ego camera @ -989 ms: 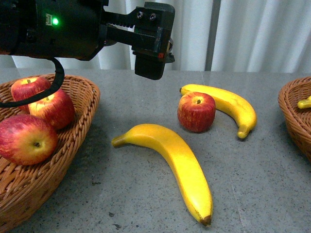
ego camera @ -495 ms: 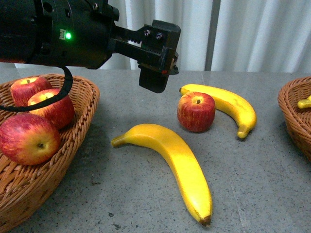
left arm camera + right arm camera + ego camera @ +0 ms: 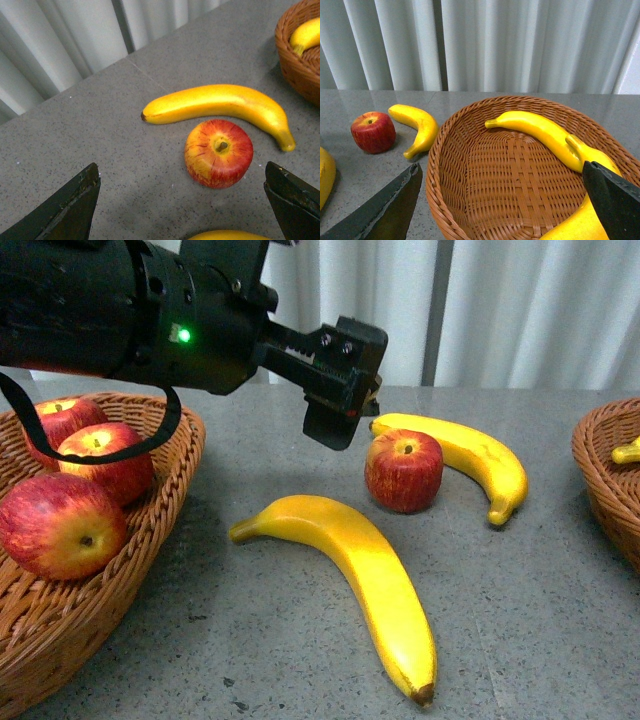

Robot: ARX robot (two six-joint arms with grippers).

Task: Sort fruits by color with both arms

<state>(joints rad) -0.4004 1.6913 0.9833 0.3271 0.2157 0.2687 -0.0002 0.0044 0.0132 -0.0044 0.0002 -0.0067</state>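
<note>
My left gripper (image 3: 338, 425) hangs open above the table, just left of a loose red apple (image 3: 404, 470). The left wrist view shows that apple (image 3: 219, 152) ahead of the open left gripper (image 3: 182, 200), with nothing between the fingers. One banana (image 3: 460, 455) curves behind the apple, and a bigger banana (image 3: 360, 570) lies nearer me. Three apples (image 3: 60, 525) rest in the left basket (image 3: 150, 530). Over the right basket (image 3: 437, 165) my right gripper (image 3: 502, 205) stands open and empty; yellow bananas (image 3: 540, 132) lie inside it.
The right basket's rim (image 3: 600, 465) shows at the table's right edge with a banana tip (image 3: 628, 451) in it. White curtains hang behind the grey table (image 3: 250, 640). The left arm's black cable (image 3: 120, 452) droops over the left basket.
My left arm has swung right and a little lower, bringing its gripper from above the table's middle to close beside the loose apple. The fruits on the table have not moved.
</note>
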